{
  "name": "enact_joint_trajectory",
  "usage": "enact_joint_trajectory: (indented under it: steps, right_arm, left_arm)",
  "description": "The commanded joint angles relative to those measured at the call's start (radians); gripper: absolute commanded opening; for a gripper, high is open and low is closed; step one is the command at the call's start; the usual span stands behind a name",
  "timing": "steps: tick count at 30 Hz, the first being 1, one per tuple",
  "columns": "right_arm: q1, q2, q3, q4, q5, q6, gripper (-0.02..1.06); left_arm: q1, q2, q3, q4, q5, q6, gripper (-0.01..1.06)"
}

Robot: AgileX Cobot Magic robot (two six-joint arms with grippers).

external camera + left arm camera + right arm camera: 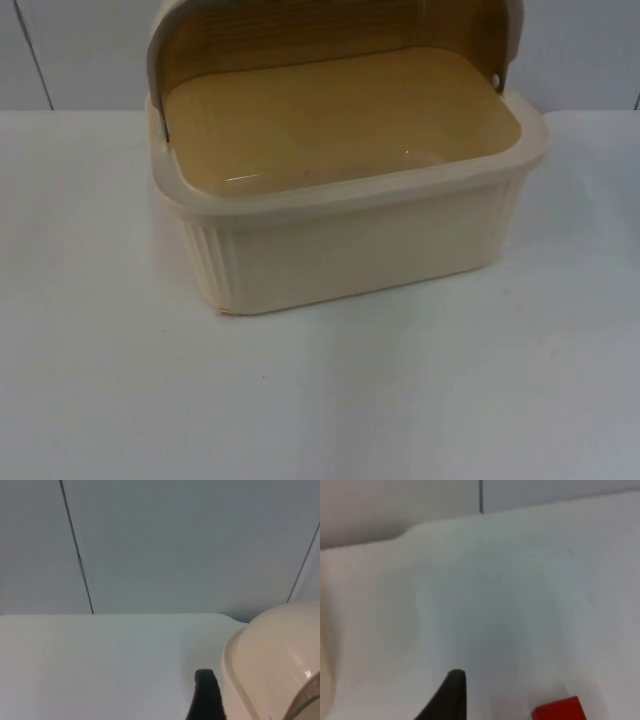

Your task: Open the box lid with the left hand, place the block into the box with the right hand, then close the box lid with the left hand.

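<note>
Setting: white table top (320, 400) ending at a grey partition wall (175, 545) with dark vertical seams.
Box: cream plastic box (350, 250) sits toward the back of the table, ribbed on its outer walls, with a broad smooth rim; its tan inside is glossy and holds nothing.
Lid: domed lid (330, 30) is swung up and back over the rear of the box, so the opening step looks done.
Block: small red block (560, 711) lies on the table, well below the right gripper's fingertip, not yet in the box.
Left gripper: one black fingertip (207, 695) stands next to the lid's rounded cream shell; whether its fingers are apart or together I cannot tell.
Right gripper: one black fingertip (451, 692) hovers high over bare table; its spread cannot be judged either.
Handling: block looks rigid, light and flat-sided, probably best pinched across two opposite faces. Smooth lid plastic may be slippery, so its front edge seems the safest hold.
</note>
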Motion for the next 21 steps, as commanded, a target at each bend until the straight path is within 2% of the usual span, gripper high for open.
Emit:
enact_joint_trajectory:
  steps: [1, 5, 16, 21]
  right_arm:
    - [-0.042, 0.038, -0.005, 0.054, -0.022, -0.071, 1.05]
    - [-0.058, 0.158, -0.005, 0.066, -0.046, -0.160, 1.05]
    - [-0.060, 0.340, -0.005, 0.061, -0.070, -0.168, 1.05]
    - [-0.113, 0.413, -0.005, 0.046, -0.083, -0.169, 1.05]
  left_arm:
    - [-0.006, -0.008, 0.003, -0.014, 0.002, -0.005, 0.58]
    - [-0.006, -0.008, 0.003, -0.017, 0.002, -0.005, 0.58]
    - [-0.006, -0.008, 0.003, -0.017, 0.002, -0.005, 0.58]
    - [-0.006, -0.008, 0.003, -0.016, 0.004, -0.005, 0.58]
